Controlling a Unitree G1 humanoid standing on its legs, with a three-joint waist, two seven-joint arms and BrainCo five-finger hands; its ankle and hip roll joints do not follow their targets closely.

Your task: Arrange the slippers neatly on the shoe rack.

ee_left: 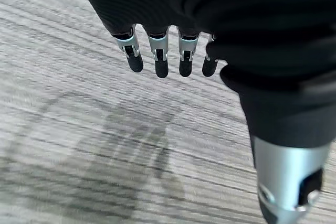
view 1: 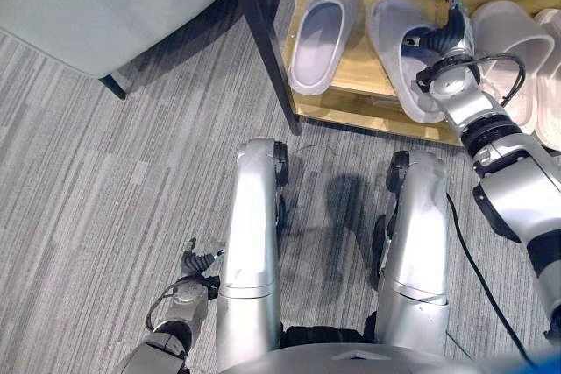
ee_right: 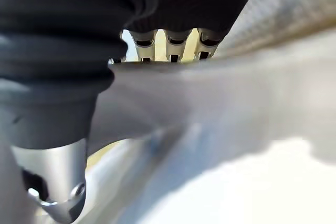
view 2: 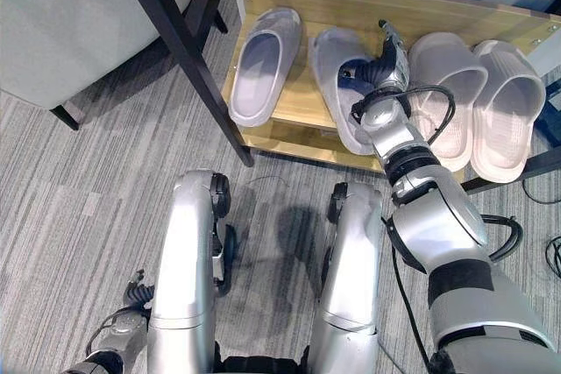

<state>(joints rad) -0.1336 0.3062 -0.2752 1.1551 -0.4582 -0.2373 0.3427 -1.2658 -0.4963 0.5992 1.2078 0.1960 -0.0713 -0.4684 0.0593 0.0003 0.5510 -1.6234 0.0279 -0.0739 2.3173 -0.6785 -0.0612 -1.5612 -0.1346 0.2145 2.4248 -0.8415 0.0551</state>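
Grey striped carpet (view 1: 105,208) is seen across the lower frame, a pale grey upholstered chair (view 1: 96,6) at upper left. On the light wooden shoe rack (view 2: 289,120), upper right, four slippers are lined up: two lilac foam slippers (view 2: 263,63) and two cream foam slippers (view 2: 508,107). The right hand (view 2: 386,63) is clenched around the second lilac slipper's strap, as seen in its wrist view. The left hand (ee_left: 163,59), fingers relaxed, hangs over carpet.

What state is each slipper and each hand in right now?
Left grey slipper: flat on the shoe rack, untouched.
Second grey slipper: on the rack, right hand gripping its strap.
Two beige slippers: side by side on the rack.
Left hand: open, empty, low over the floor.
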